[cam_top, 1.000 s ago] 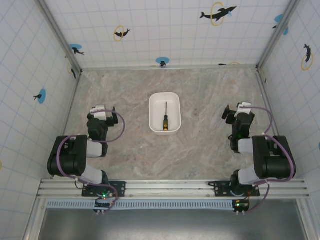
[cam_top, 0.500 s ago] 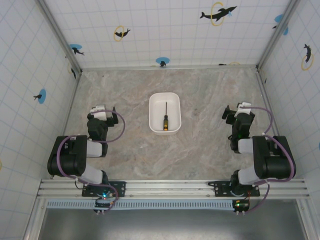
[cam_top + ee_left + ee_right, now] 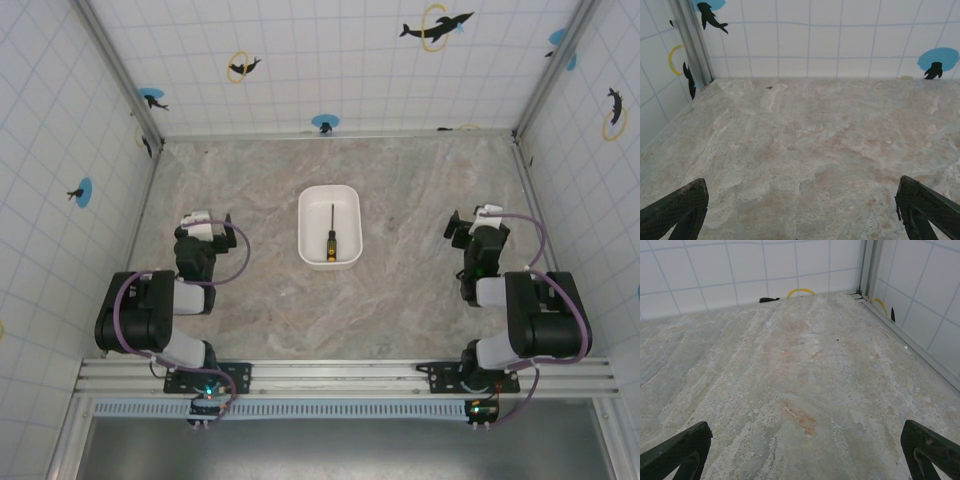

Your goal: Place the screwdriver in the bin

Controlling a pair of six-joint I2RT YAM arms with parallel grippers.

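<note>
In the top view the white bin [image 3: 312, 200] stands mid-table, and the screwdriver [image 3: 331, 235] lies inside it, shaft pointing to the back and yellow-orange and black handle toward me. My left gripper [image 3: 208, 219] rests folded back at the left of the table, well clear of the bin. My right gripper [image 3: 473, 223] rests at the right, likewise apart from it. In each wrist view the two fingertips [image 3: 675, 210] [image 3: 677, 450] stand wide apart at the bottom corners with only bare table between them, so both are open.
The marbled tabletop [image 3: 400, 180] is walled by white tiled panels with dolphin stickers [image 3: 436, 25] on three sides. Aluminium corner posts [image 3: 125, 75] stand at the back left and back right. The mounting rail [image 3: 340, 375] runs along the near edge.
</note>
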